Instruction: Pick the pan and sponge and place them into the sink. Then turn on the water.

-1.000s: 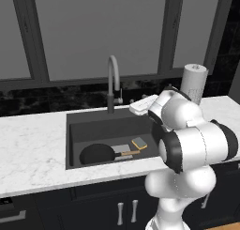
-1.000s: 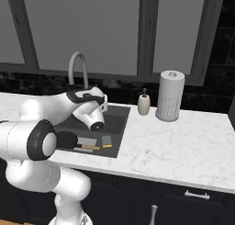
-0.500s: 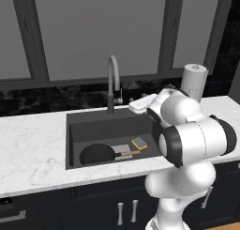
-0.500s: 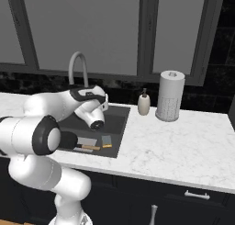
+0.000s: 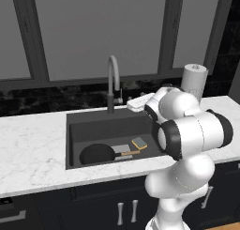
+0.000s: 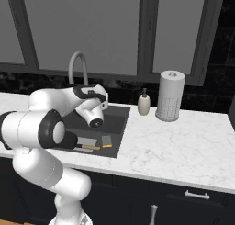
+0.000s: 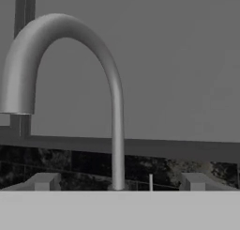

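The black pan [image 5: 96, 154] lies in the dark sink [image 5: 89, 128], its wooden handle [image 5: 127, 153] pointing right. The yellow sponge [image 5: 139, 143] rests on the sink floor just right of the pale drain plate [image 5: 120, 149]; the right base view also shows the sponge [image 6: 106, 141]. My gripper [image 5: 127, 103] hovers above the sink's back right, facing the base of the arched faucet [image 5: 112, 81]. In the hand view the faucet [image 7: 115, 111] stands dead ahead with its thin lever [image 7: 150, 181] beside it. My fingertips [image 7: 44, 181] stand wide apart, open and holding nothing. No water runs.
A paper towel roll [image 6: 170, 95] and a soap bottle [image 6: 144, 103] stand on the white marble counter [image 6: 183, 146] right of the sink. A window and a dark backsplash close off the back. My own arm hides most of the pan in the right base view.
My hand has edged slightly toward the faucet base and the elbow has swung a little. Pan and sponge have stayed still in the sink.
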